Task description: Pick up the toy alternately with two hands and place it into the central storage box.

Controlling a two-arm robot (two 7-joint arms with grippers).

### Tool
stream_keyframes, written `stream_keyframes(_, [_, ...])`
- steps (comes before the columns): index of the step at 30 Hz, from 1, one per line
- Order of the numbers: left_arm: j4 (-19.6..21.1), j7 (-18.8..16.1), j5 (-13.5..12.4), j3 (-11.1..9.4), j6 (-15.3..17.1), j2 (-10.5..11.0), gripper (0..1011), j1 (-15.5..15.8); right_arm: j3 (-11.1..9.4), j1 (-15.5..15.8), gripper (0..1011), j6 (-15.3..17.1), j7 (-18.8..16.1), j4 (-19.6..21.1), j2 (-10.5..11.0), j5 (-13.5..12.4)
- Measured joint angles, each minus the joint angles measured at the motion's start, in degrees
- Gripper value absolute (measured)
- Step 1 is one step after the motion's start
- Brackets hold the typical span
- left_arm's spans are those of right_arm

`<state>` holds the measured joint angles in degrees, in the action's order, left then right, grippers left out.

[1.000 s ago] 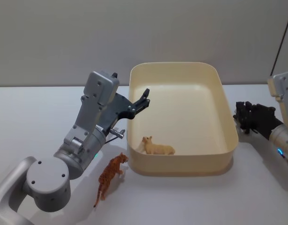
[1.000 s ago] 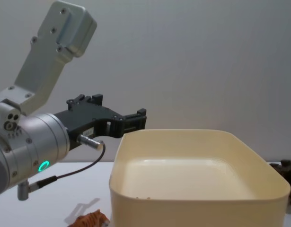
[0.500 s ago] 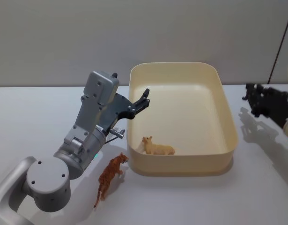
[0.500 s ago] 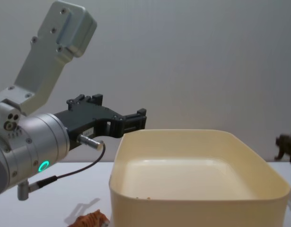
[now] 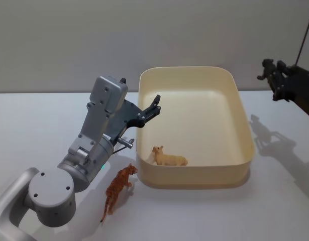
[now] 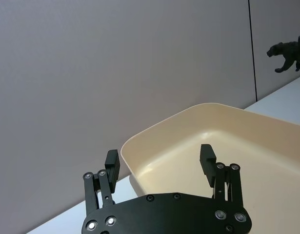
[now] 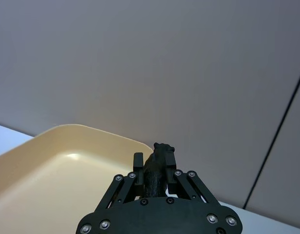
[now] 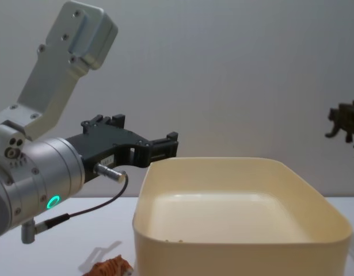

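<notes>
So here's where we're at: one small tan plastic toy lion (image 5: 169,158) is already on the floor of the big cream-yellow plastic storage tub (image 5: 194,182), near its front left corner, so we'd count that one as done. The right gripper (image 7: 157,168) is clamped on a small black plastic toy bear (image 6: 286,50) and has it up in the air, higher than the tub's rim. From the head view it looks off to the tub's right, not over it. We reckon that toy just needs carrying across above the tub and letting go. The left gripper (image 6: 159,158) is empty, with its fingers spread wide, hovering by the tub's left rim. Just beside the tub's front left corner, an orange striped plastic toy tiger (image 5: 118,193) stands on the white worktop (image 5: 43,125), close to the left arm. Going by the alternating rule, we're guessing that's the left's pick once the black one drops. By our count that's one in, one on its way and one untouched.
</notes>
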<state>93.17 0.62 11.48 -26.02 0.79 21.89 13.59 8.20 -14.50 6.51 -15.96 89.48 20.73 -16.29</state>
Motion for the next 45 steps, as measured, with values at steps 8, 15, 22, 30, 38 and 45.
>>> stream_keyframes(8, [0.0,0.0,0.0,0.0,0.0,0.0,1001,0.0,1.0,-1.3,240,0.0,-4.3,0.3,-1.0,-0.8])
stream_keyframes(15, [0.0,0.0,0.0,0.0,0.0,0.0,1001,0.0,3.3,-3.5,240,0.0,-8.2,-2.3,-3.4,0.1])
stream_keyframes(22, [0.0,0.0,0.0,0.0,0.0,0.0,1001,0.0,6.1,-6.4,394,-0.7,-11.8,-7.0,-6.5,2.4])
stream_keyframes(30, [0.0,0.0,0.0,0.0,0.0,0.0,1001,0.0,7.6,-8.1,654,-1.1,-13.7,-9.8,-8.2,3.6])
stream_keyframes(38, [0.0,0.0,0.0,0.0,0.0,0.0,1001,0.0,7.8,-8.5,878,-1.4,-14.2,-10.3,-8.4,3.7])
stream_keyframes(45, [0.0,0.0,0.0,0.0,0.0,0.0,1001,0.0,6.0,-7.2,1001,-1.4,-12.8,-8.2,-6.4,2.1])
